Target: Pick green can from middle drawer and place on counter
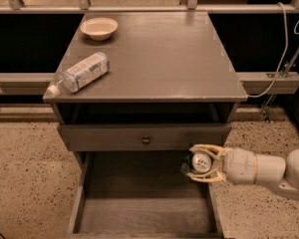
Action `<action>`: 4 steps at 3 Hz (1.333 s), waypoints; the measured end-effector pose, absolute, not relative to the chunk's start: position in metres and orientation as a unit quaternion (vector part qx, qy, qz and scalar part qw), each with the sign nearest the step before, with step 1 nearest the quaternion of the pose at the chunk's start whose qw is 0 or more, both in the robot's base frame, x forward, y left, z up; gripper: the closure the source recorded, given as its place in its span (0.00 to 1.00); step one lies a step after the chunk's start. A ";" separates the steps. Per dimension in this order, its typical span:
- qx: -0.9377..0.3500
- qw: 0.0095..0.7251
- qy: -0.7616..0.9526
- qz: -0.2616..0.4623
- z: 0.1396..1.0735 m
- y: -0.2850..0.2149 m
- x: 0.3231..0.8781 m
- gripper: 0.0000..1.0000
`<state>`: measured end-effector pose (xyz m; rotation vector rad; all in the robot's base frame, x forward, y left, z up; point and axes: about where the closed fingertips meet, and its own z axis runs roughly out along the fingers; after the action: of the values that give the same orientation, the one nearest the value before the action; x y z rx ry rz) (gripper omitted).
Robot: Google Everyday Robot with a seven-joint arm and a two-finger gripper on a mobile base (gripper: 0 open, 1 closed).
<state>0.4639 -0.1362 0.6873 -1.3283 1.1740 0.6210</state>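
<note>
The gripper [193, 162] is at the lower right of the picture. It comes in from the right on a thick white arm [269, 171]. Its jaws are spread just wide enough to fit round the green can [201, 162]. One jaw is behind the can and one is in front of it, and both press on it. The can is held roughly upright in the jaws, with its shiny lid facing us. It looks lifted off the floor of the middle drawer [78, 203], over the drawer's right side. The can is just under the closed drawer front [104, 136] with the little round knob [146, 140].

The middle drawer is pulled out at the bottom of the picture. The bench [164, 59] fills the top middle. A clear bottle [82, 72] lies on its side near the bench's left edge. A small bowl [98, 28] sits at its upper left corner.
</note>
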 end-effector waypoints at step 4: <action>-0.641 0.634 0.372 0.223 0.959 -0.149 0.547 1.00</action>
<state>0.5466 -0.1489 0.9593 -1.4649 0.8495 0.5097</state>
